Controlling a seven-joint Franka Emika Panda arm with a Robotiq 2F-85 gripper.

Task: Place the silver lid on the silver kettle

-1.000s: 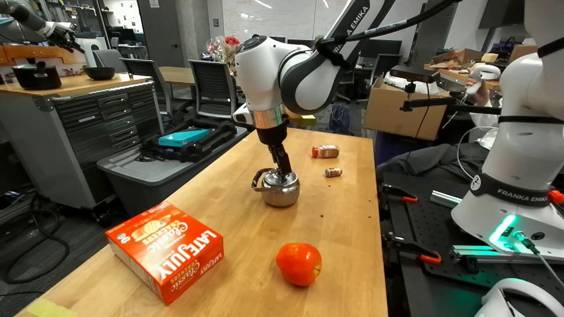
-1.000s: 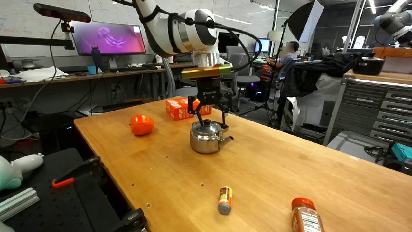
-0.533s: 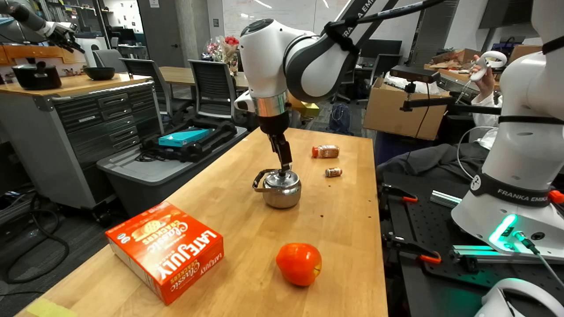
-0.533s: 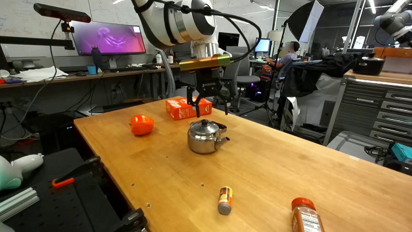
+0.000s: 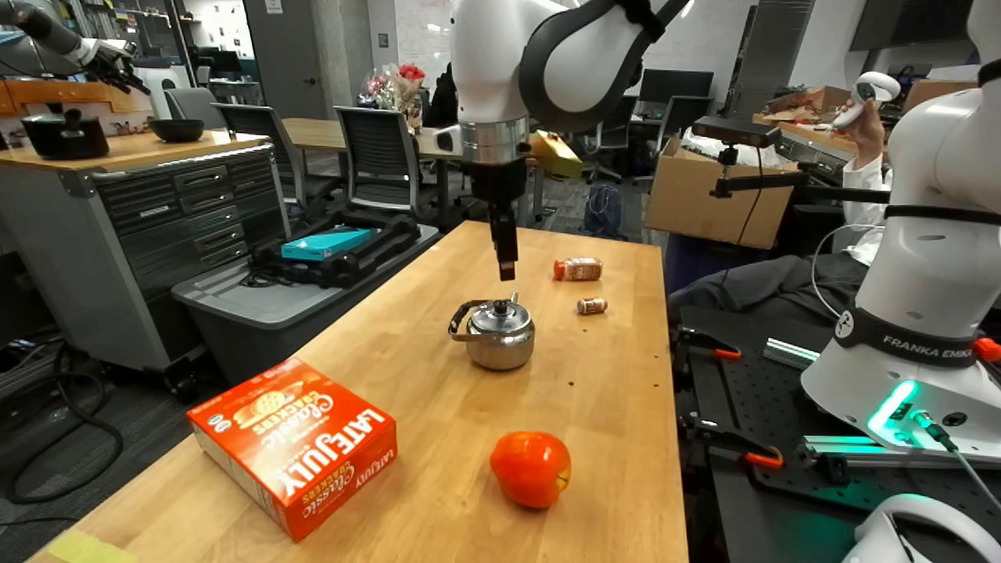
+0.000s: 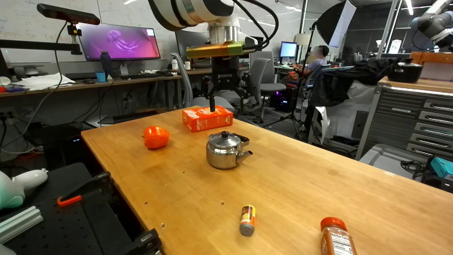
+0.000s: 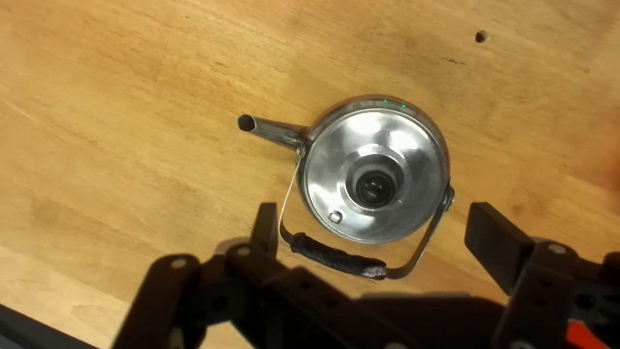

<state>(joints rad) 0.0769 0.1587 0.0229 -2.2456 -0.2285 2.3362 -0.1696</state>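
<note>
Though an exterior view overlaps its fingers (image 5: 507,252), the claw (image 7: 373,213) gapes.

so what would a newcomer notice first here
Probably the shiny, round silver metal kettle on the wooden table, its round silver metal lid on top and the open black pincer above. In the foreground of an exterior view, the red cardboard cracker box and glossy, roundish orange-red fruit-like object also stand out.

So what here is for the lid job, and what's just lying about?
For the job:
silver kettle
silver lid, on it
gripper, open above them

Just lying about:
red cracker box
round orange-red item
small labelled cylinder
red-capped bottle
</note>
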